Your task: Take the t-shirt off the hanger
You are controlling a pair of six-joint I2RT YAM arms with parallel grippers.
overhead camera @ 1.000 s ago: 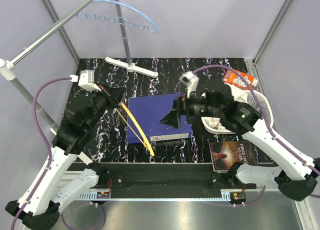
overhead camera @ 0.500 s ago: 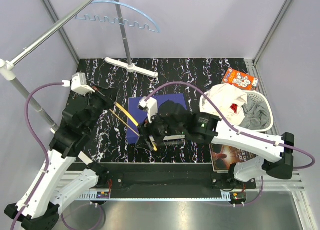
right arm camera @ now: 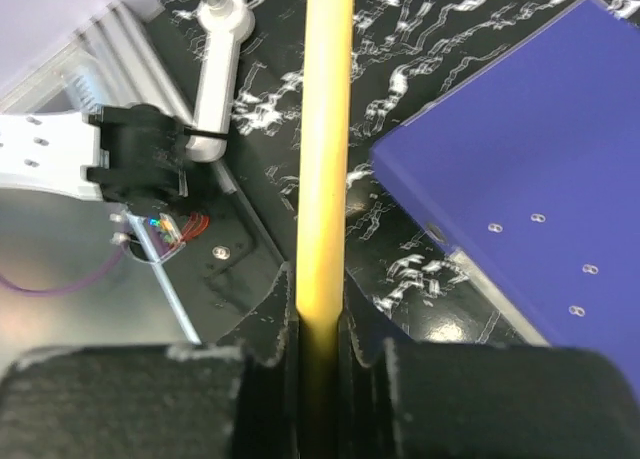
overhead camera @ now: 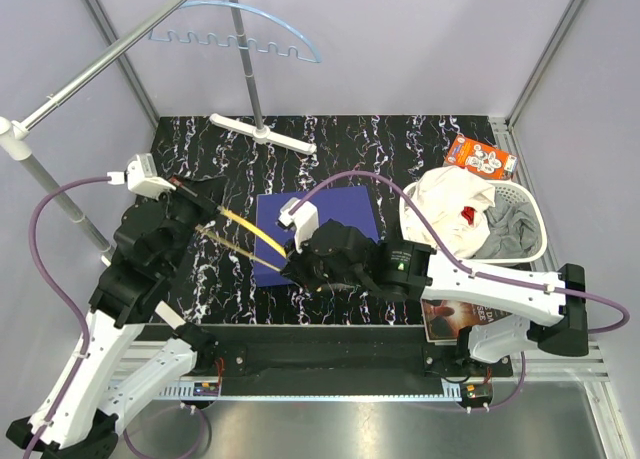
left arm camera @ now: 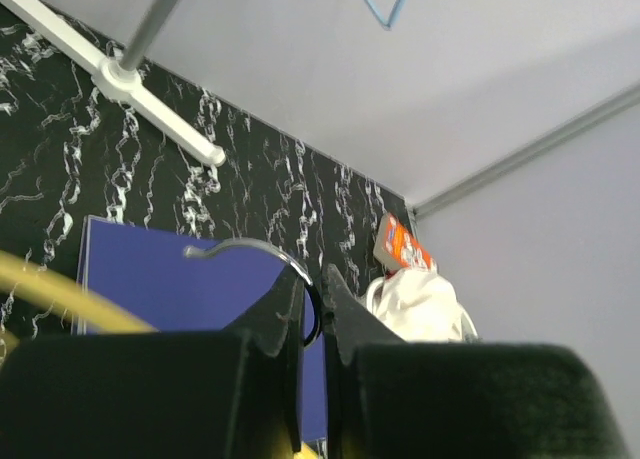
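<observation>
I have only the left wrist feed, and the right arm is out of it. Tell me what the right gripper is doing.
Observer: The right gripper is shut on the hanger, on its yellow bar.
Operator: Say whether any shirt hangs on it.
Observer: None. In the top view, both yellow bars are bare.
Operator: Then say where the white cloth sits.
Observer: The white cloth lies in a basket at the table's right, next to grey cloth.
</observation>
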